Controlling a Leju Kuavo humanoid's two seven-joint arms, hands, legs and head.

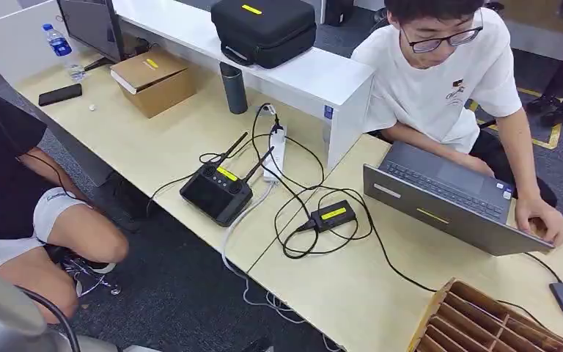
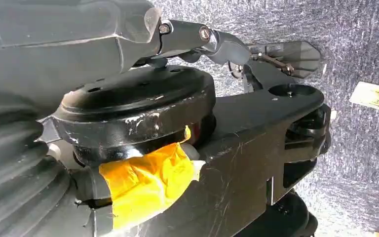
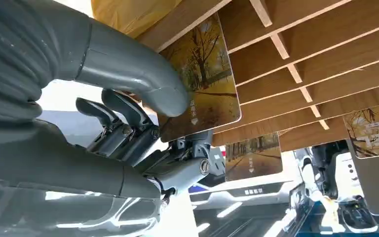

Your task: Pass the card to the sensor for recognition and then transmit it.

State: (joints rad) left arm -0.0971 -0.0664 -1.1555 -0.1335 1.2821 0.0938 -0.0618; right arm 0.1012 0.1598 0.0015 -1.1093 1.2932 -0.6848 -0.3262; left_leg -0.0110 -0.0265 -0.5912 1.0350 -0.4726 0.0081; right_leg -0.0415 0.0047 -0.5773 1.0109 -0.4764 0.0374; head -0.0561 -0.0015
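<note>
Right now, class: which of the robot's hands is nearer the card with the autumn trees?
Right. The right hand pinches the card at the wooden rack; the left hand hangs over carpet.

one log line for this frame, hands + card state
right hand: pinches card at wooden rack | left hand: hanging, holds nothing | sensor pass: not yet done

At upper right, a person in a white shirt works at a grey laptop on the pale wooden desk. Mid-frame lie a black remote controller with antennas and a small black box with a yellow label, amid looped cables. At upper left are a cardboard box, a water bottle and a black phone. A black case tops the white shelf.
</note>
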